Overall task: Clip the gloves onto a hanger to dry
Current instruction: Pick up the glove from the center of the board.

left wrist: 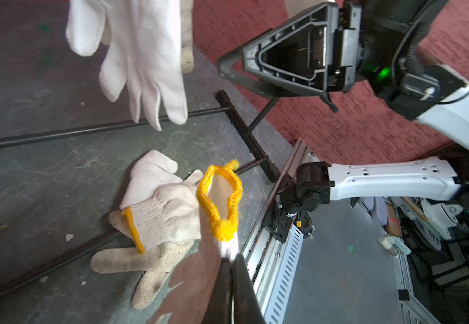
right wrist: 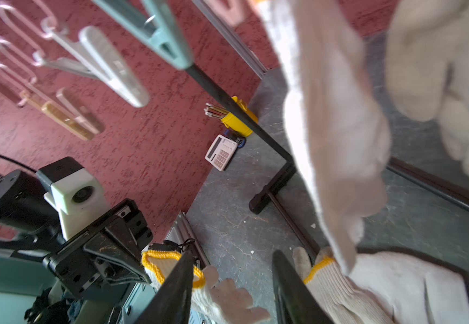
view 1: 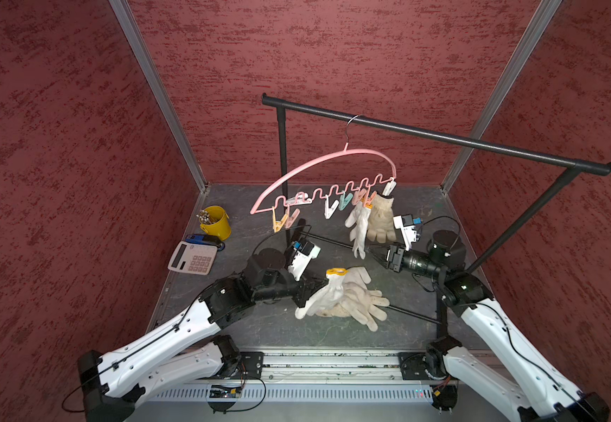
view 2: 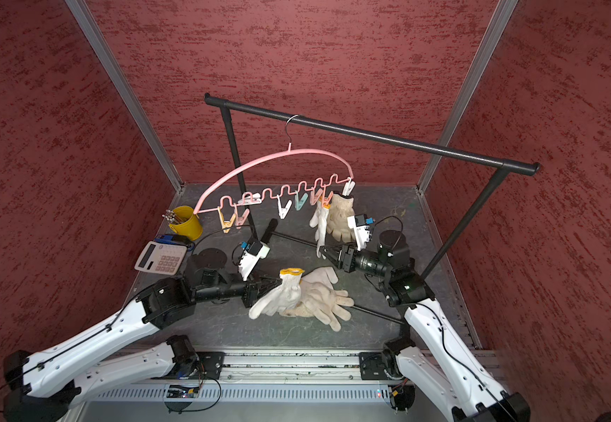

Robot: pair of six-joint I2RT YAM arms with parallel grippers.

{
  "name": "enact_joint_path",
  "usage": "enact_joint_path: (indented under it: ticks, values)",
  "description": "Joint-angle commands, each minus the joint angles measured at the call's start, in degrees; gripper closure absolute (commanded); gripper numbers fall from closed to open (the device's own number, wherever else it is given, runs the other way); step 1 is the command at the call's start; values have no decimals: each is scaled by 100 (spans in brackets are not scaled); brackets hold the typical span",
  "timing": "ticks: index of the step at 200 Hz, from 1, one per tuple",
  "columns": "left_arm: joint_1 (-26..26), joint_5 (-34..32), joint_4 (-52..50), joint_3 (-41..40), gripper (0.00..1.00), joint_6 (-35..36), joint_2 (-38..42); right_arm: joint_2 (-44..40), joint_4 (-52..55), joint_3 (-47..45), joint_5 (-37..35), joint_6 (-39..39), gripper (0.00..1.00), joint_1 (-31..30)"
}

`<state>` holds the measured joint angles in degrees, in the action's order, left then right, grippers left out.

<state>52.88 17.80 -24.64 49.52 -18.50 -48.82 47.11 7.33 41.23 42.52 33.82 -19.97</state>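
The pink hanger (view 1: 333, 160) (view 2: 278, 157) hangs from the black rack, with pastel clothespins (right wrist: 166, 36) along its wavy bar. Two gloves hang clipped at its right end, a white one (view 1: 358, 226) (right wrist: 334, 140) and a cream one (view 1: 380, 219). My right gripper (view 1: 371, 252) (right wrist: 234, 254) stands open beside the white glove's fingertips, holding nothing. My left gripper (view 1: 324, 283) (left wrist: 231, 261) is shut on a yellow-cuffed glove (view 1: 335, 283) (left wrist: 219, 196), lifted at the cuff end above a pile of gloves (view 1: 362, 303) (left wrist: 166, 213) on the table.
The black garment rack (view 1: 442, 137) spans the back, and its thin base bars (view 1: 413, 316) cross the table under the gloves. A yellow bucket of pencils (view 1: 216, 223) and a calculator (view 1: 192, 257) sit at the left.
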Motion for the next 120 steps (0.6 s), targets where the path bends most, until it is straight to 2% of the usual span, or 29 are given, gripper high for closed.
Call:
enact_joint_path:
  ticks: [1,38,76,120]
  values:
    - [51,125,62,269,100,323,197,-204,-667,-213,531,-2,54,-41]
    - [90,-7,481,770,100,240,-147,-436,-997,-474,901,169,54,-78]
    - [187,-74,1048,883,100,180,-603,-594,-1476,-613,919,340,51,-154]
    - [336,-182,1184,1089,100,226,-927,-451,-1799,-549,904,381,49,-300]
